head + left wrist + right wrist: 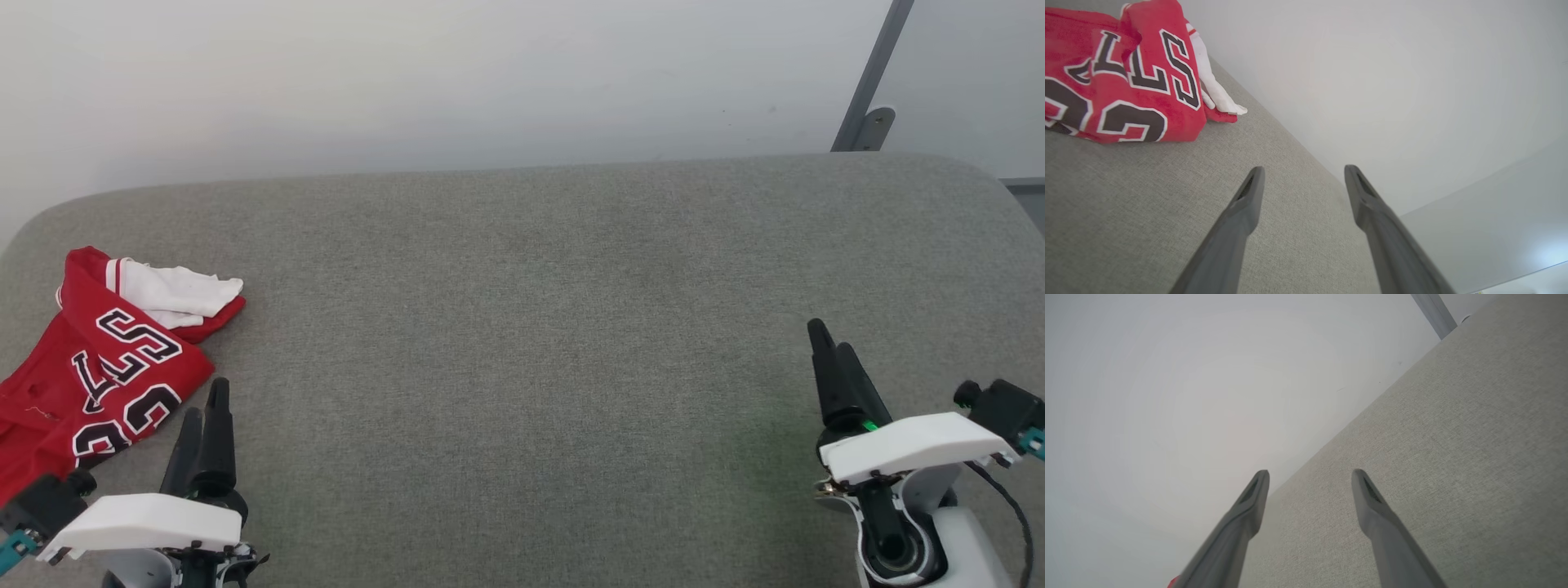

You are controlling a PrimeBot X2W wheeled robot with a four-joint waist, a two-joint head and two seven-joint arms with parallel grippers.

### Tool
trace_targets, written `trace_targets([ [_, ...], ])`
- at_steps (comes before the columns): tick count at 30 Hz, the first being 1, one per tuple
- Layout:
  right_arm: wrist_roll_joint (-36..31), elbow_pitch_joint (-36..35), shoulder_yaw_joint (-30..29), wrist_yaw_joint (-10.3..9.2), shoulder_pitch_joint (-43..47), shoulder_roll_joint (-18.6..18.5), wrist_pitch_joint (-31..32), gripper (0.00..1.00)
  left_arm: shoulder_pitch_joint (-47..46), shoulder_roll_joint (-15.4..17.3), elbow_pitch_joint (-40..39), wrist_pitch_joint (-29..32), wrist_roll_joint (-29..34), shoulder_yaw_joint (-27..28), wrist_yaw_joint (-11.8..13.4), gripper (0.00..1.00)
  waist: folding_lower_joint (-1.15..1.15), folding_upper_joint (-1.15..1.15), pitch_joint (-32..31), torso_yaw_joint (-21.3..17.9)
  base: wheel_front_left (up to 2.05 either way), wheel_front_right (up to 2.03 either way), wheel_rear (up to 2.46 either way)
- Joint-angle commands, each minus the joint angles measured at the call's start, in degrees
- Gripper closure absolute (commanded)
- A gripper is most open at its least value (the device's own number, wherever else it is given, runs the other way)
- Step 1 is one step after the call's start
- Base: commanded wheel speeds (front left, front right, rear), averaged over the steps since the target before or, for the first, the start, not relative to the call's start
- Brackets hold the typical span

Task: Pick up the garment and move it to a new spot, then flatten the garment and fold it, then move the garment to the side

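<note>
The garment (106, 367) lies bunched up at the left edge of the padded grey bench (522, 327), towards its near left corner. Its red body faces up, showing black letters and numbers outlined in white. A white sleeve with red trim is folded over its far end. The part nearest the robot runs out of the head view at the left.

The left gripper (206, 400) hovers over the bench just right of the garment's near edge without touching it. In the left wrist view the left gripper (1304, 171) has its jaws spread with nothing between them, and the garment (1126, 81) lies ahead and off to one side.

The right gripper (831, 339) is well apart from the garment, above the bench's near right part. In its own wrist view the right gripper (1310, 473) also has its jaws spread and empty over bare grey fabric.

Beyond the bench's far edge stands a pale wall (408, 82), with a slanted grey post (873, 73) at the far right corner.
</note>
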State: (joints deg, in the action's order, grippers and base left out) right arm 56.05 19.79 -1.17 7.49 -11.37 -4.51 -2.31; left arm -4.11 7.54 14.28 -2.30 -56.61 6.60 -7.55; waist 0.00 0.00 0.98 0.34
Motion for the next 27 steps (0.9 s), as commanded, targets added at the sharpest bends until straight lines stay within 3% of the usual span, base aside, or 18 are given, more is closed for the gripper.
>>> trace_targets([
  [1,-3.0,-0.6,0.4,0.0,-1.9,-0.4,-0.7,0.0,-0.4,0.7,-1.1,-0.7,2.4,0.1,0.0,0.0,0.0,0.0,-0.1,0.0,0.0,0.0,0.0],
  [17,-20.6,1.4,1.2,0.0,-3.8,-0.8,-3.8,0.0,1.1,2.3,-2.9,-3.7,17.1,-0.1,0.1,0.0,0.0,0.0,-0.4,-0.3,0.0,0.0,0.0],
  [27,-29.8,4.3,0.2,0.0,-5.2,0.0,-5.5,0.0,1.4,3.2,-2.8,-5.4,22.7,-0.2,0.1,0.0,0.0,0.0,-0.4,-0.3,0.0,0.0,0.0],
])
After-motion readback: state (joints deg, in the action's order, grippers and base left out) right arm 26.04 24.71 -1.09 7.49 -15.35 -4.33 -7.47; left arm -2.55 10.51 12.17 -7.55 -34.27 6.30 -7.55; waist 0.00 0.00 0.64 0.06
